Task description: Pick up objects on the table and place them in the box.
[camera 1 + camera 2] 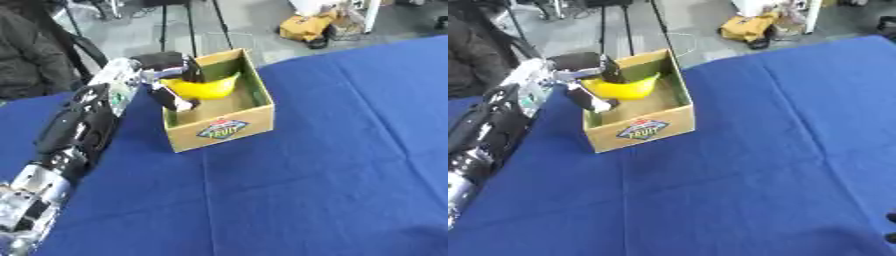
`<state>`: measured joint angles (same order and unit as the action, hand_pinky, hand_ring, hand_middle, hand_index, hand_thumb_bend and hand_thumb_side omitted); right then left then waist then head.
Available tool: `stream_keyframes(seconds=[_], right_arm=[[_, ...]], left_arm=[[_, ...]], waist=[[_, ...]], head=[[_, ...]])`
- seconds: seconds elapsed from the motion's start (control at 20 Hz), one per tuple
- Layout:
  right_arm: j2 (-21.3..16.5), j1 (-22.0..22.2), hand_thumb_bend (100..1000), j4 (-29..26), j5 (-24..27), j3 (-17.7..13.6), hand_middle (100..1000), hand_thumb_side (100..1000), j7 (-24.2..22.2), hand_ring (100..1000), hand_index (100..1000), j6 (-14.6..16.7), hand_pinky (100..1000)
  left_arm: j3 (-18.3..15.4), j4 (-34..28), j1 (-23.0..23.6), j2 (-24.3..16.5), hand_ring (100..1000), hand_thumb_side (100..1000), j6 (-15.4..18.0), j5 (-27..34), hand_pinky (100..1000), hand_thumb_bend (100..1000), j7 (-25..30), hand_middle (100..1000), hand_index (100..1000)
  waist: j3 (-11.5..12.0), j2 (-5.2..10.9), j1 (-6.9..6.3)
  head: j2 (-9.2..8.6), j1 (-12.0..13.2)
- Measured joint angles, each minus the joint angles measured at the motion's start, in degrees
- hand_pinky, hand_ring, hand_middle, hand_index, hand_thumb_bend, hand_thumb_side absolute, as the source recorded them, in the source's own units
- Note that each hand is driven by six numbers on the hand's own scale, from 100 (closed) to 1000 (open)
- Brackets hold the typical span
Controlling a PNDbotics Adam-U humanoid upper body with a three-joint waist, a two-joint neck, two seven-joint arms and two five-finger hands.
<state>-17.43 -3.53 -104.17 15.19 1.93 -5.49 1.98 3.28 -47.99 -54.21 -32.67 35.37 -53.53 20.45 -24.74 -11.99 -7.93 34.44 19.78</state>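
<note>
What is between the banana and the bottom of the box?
Nothing visible. The left hand holds the banana over the open box, already inside its walls. The bare floor below it shows no other thing.

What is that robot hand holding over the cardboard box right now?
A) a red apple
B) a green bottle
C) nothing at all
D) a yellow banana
D: the left hand is curled round a yellow banana, which hangs inside the open top of the cardboard box on the blue table.
</note>
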Motion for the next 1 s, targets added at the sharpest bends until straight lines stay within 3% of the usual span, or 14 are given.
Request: stream_keyframes(seconds=[0.2,0.35,0.4,0.7,0.85,1.0], right_arm=[[0.02,-0.02,100,0.00,-0.06,0.11,649,929,-0.01,716,709,-0.01,572],[0.09,-0.05,100,0.00,-0.15,0.20,649,930,-0.02,716,709,-0.02,572],[0.12,-0.06,100,0.00,-0.19,0.20,649,930,-0.03,716,709,-0.03,572],[0.15,-0.05,100,0.00,-0.36,0.20,650,930,-0.03,716,709,-0.03,572],[0.15,-0.02,100,0.02,-0.41,0.20,650,928,-0.03,717,709,-0.03,573],[0.15,0.06,100,0.05,-0.41,0.17,650,928,-0.01,717,709,-0.03,573]], left_arm=[[-0.01,1.21,0.56,0.79,586,340,0.37,-1.61,673,213,-1.20,561,716],[-0.01,1.87,0.85,1.23,622,433,0.98,-2.26,693,259,-1.83,599,756],[-0.01,2.05,0.86,1.43,644,553,1.19,-2.29,703,330,-2.00,621,771],[-0.01,2.03,1.24,1.49,729,878,2.83,-1.87,746,569,-2.11,724,813],[-0.05,1.58,1.32,1.47,735,942,3.44,-0.93,753,605,-2.33,730,816],[-0.55,-0.11,1.72,1.32,712,892,3.68,1.49,743,558,-3.52,695,805]], waist=[[-0.37,-0.38,-0.24],[-0.34,-0.42,-0.42],[-0.34,-0.42,-0.42],[0.32,-0.41,-0.41],[0.90,-0.31,-0.37],[2.00,0.07,-0.03]], head=[[-0.24,0.21],[-0.24,0.12],[-0.24,0.06],[-0.22,-0.21],[-0.21,-0.37],[-0.18,-0.73]])
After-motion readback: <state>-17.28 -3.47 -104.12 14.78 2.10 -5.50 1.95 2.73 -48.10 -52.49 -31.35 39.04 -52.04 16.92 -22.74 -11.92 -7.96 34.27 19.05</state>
